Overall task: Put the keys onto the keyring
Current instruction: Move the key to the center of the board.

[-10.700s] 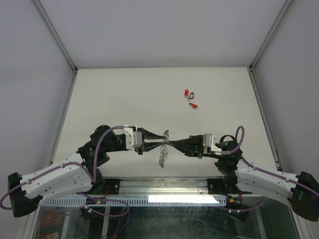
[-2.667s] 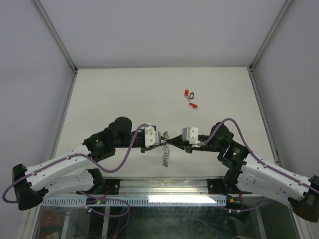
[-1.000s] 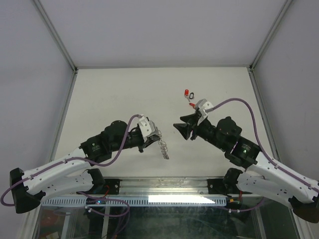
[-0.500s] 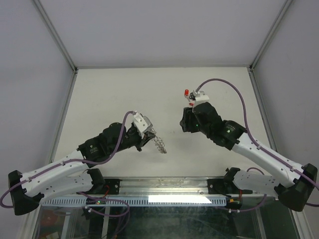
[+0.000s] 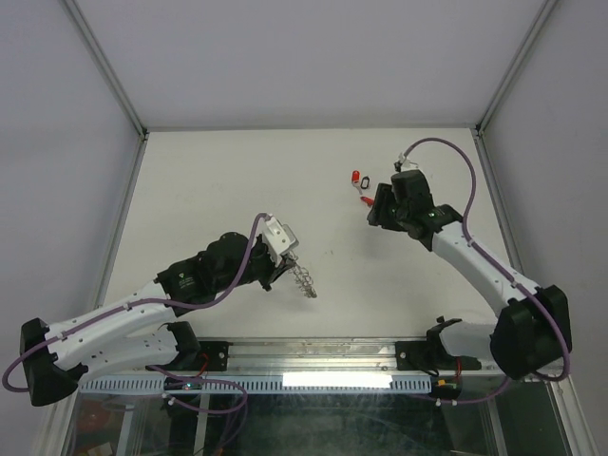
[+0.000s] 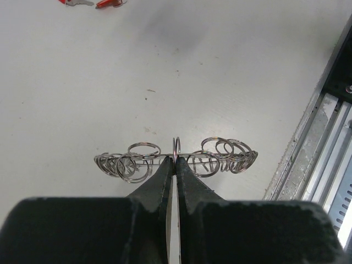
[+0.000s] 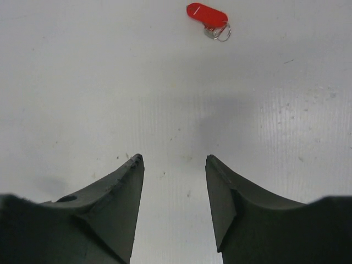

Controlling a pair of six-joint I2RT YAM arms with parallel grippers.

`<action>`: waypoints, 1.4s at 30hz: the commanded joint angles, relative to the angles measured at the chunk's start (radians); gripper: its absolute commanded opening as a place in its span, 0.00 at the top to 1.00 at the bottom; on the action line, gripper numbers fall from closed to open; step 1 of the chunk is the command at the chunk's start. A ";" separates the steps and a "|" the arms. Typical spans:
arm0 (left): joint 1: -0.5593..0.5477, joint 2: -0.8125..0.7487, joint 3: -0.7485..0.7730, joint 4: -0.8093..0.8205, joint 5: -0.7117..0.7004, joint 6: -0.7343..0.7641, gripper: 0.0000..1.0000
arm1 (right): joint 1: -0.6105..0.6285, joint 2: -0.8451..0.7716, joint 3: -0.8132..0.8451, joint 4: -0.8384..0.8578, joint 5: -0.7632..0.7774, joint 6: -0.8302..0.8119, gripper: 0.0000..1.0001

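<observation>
My left gripper [image 5: 291, 268] is shut on the keyring [image 5: 304, 281], a grey metal ring fringed with wire loops, held well above the table. In the left wrist view the keyring [image 6: 217, 157] stands edge-on across the closed fingertips [image 6: 165, 171]. The keys [image 5: 359, 178], with red and black tags, lie at the back right of the table. My right gripper [image 5: 377, 215] hovers just right of them, open. In the right wrist view a red-tagged key [image 7: 207, 15] lies ahead of the open gripper [image 7: 173, 159], which has nothing between its fingers. Two red tags [image 6: 91, 3] show at the top edge of the left wrist view.
The white table [image 5: 237, 190] is bounded by metal frame rails on the left [image 5: 122, 228] and right [image 5: 499, 218]. A metal rail [image 6: 313, 143] runs along the near edge close to the keyring.
My right arm has swung away from the keyring to the back right, over the keys, with its jaws open. My left gripper keeps hold of the keyring and has come down and turned clearly.
</observation>
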 commanded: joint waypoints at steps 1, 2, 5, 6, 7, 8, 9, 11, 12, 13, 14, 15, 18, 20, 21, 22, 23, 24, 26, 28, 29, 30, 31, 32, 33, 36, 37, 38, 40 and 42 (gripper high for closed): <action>-0.001 -0.021 0.047 0.047 0.004 0.008 1.00 | -0.049 0.113 0.042 0.145 -0.033 -0.046 0.49; -0.001 -0.026 0.043 0.049 -0.007 0.004 1.00 | -0.053 0.145 0.053 0.166 -0.025 -0.053 0.49; -0.001 -0.040 0.036 0.054 -0.026 0.002 1.00 | -0.066 0.243 0.096 0.218 -0.026 -0.072 0.50; -0.001 -0.043 0.033 0.055 -0.027 0.001 1.00 | -0.068 0.277 0.118 0.231 -0.027 -0.082 0.50; -0.001 -0.043 0.031 0.056 -0.027 0.000 1.00 | -0.069 0.315 0.143 0.240 -0.030 -0.103 0.51; -0.001 -0.042 0.031 0.056 -0.026 0.000 1.00 | -0.069 0.352 0.167 0.250 -0.040 -0.125 0.52; -0.001 -0.039 0.031 0.056 -0.025 0.001 1.00 | -0.070 0.387 0.196 0.258 -0.045 -0.150 0.52; 0.000 -0.034 0.032 0.056 -0.022 0.003 1.00 | -0.069 0.460 0.255 0.259 -0.048 -0.192 0.52; 0.000 -0.031 0.031 0.056 -0.021 0.002 1.00 | -0.068 0.492 0.284 0.264 -0.049 -0.215 0.52; 0.000 -0.030 0.032 0.056 -0.018 0.003 1.00 | -0.070 0.525 0.313 0.263 -0.050 -0.231 0.52; 0.001 -0.028 0.030 0.056 -0.016 0.002 1.00 | -0.069 0.554 0.343 0.259 -0.050 -0.243 0.52; 0.000 -0.026 0.030 0.056 -0.015 0.001 1.00 | -0.069 0.594 0.373 0.255 -0.049 -0.252 0.52; 0.001 -0.015 0.030 0.056 -0.012 0.002 1.00 | -0.069 0.672 0.462 0.241 -0.036 -0.253 0.52; 0.001 -0.005 0.031 0.055 -0.008 -0.001 1.00 | -0.069 0.719 0.521 0.234 -0.021 -0.236 0.52; 0.001 -0.002 0.032 0.054 -0.004 -0.001 1.00 | -0.069 0.742 0.545 0.229 -0.009 -0.226 0.52; 0.002 0.002 0.033 0.054 0.000 -0.002 1.00 | -0.069 0.762 0.566 0.223 0.003 -0.212 0.53; 0.001 0.004 0.035 0.053 0.002 -0.002 1.00 | -0.069 0.780 0.584 0.219 0.015 -0.199 0.54; 0.001 0.005 0.035 0.052 0.001 -0.001 1.00 | -0.069 0.794 0.599 0.218 0.029 -0.182 0.55; 0.002 0.002 0.035 0.051 -0.004 0.001 1.00 | -0.069 0.818 0.619 0.218 0.053 -0.150 0.57; 0.003 -0.004 0.034 0.051 -0.006 0.002 1.00 | -0.068 0.836 0.633 0.216 0.079 -0.113 0.58; 0.003 -0.005 0.032 0.051 -0.008 0.002 1.00 | -0.068 0.844 0.640 0.215 0.097 -0.100 0.59; 0.003 -0.008 0.031 0.051 -0.009 0.002 1.00 | -0.068 0.853 0.645 0.214 0.109 -0.088 0.59; 0.003 -0.008 0.030 0.051 -0.010 0.001 1.00 | -0.069 0.860 0.651 0.214 0.118 -0.079 0.59; 0.003 -0.006 0.030 0.051 -0.011 0.002 1.00 | -0.068 0.867 0.657 0.212 0.123 -0.071 0.60; 0.003 -0.005 0.030 0.051 -0.010 0.004 1.00 | -0.068 0.877 0.666 0.208 0.126 -0.063 0.60; 0.004 0.000 0.033 0.047 -0.010 0.005 1.00 | -0.068 0.903 0.694 0.191 0.124 -0.048 0.60; 0.004 0.000 0.033 0.046 -0.010 0.006 1.00 | -0.068 0.910 0.701 0.190 0.123 -0.045 0.61; 0.004 0.000 0.033 0.047 -0.009 0.006 1.00 | -0.069 0.916 0.705 0.187 0.127 -0.042 0.61; 0.004 0.000 0.033 0.046 -0.008 0.007 1.00 | -0.068 0.926 0.715 0.184 0.132 -0.041 0.61; 0.004 0.000 0.033 0.046 -0.008 0.008 1.00 | -0.069 0.935 0.721 0.178 0.135 -0.040 0.61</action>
